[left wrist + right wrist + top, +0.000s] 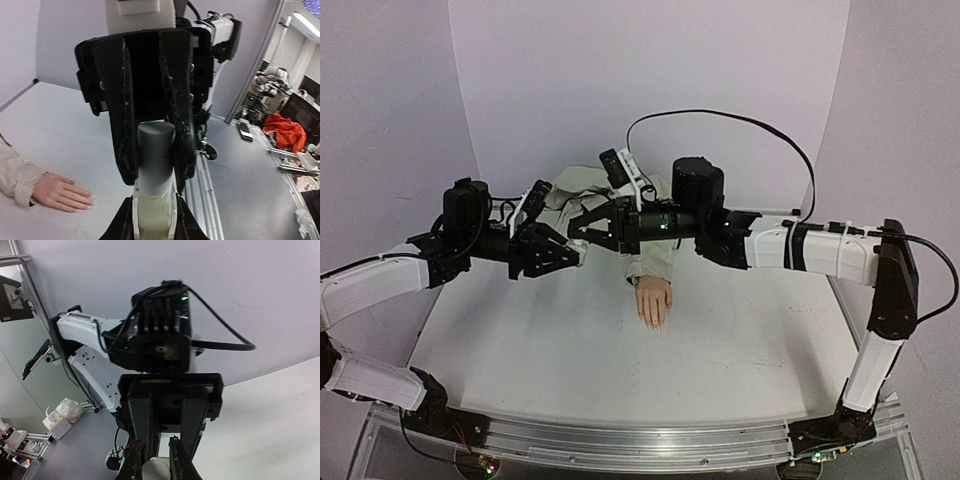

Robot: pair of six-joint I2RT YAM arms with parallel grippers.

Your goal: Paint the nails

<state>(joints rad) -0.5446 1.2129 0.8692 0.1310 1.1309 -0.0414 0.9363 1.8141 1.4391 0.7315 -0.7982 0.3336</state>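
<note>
The pale mannequin hand (654, 300) lies palm down mid-table, fingers toward the arms; its skin-coloured nails (653, 322) are barely visible. It also shows in the left wrist view (59, 192), with the nails (92, 201) at the fingertips. Both grippers meet in the air left of the hand. My left gripper (576, 256) (155, 222) is shut on a small whitish bottle (154, 212). My right gripper (578, 230) (157, 465) is shut on the bottle's grey cap (156, 155) (159, 471). Both are well above the table.
The hand's beige sleeve (650, 262) runs back to bunched beige cloth (575, 195) near the rear wall. A black cable (740, 125) arcs over the right arm. A metal rail (640, 440) lines the near table edge (202, 185).
</note>
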